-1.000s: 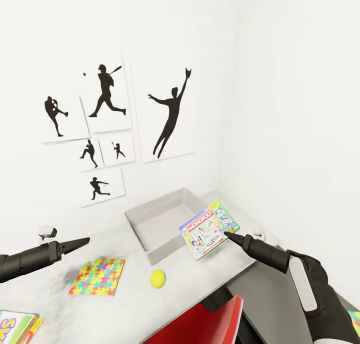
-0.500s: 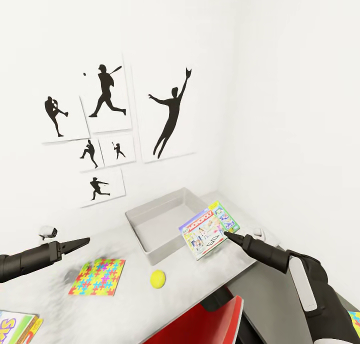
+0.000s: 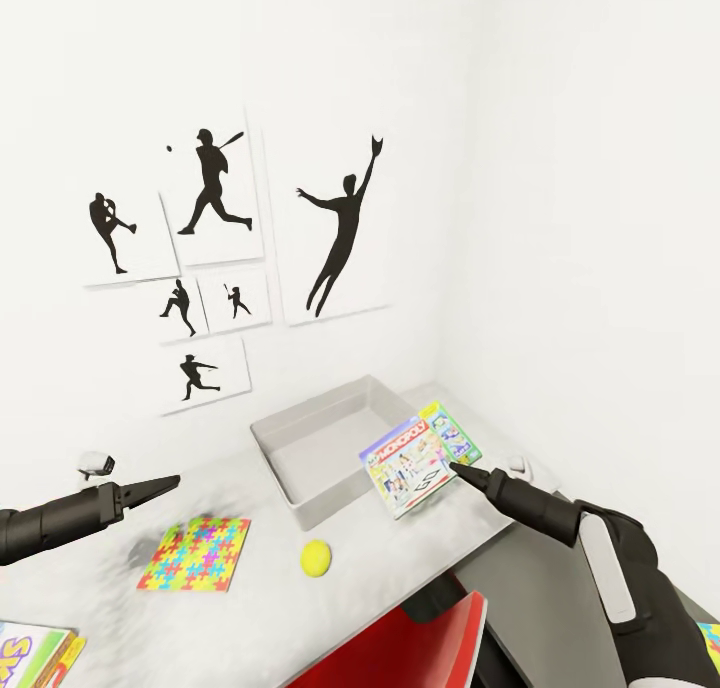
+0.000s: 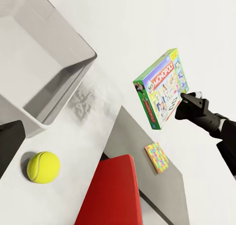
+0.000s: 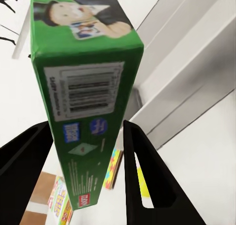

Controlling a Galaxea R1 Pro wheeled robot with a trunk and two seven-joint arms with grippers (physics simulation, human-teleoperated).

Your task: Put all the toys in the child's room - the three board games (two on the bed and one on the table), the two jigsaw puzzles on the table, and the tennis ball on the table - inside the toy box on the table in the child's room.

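The table (image 3: 420, 558) carries one toy box (image 3: 300, 473), an open grey tray standing by the wall under the sports pictures (image 3: 215, 258). The step in hand looks to be the delivery of a board game: the right gripper (image 3: 458, 467) is clamped on the green Monopoly box (image 3: 412, 460) by one corner, holding it tilted in the air at the tray's near right rim, not yet over the hollow. The next move calls for carrying it further across the rim, levelling it and letting go. The left gripper (image 3: 170, 483) hovers above the table, and whether its fingers are parted or closed I cannot tell. One jigsaw puzzle (image 3: 195, 554) lies flat near it; a second patterned square (image 4: 157, 156) is perhaps the other puzzle. One tennis ball (image 3: 316, 557) rests just before the tray.
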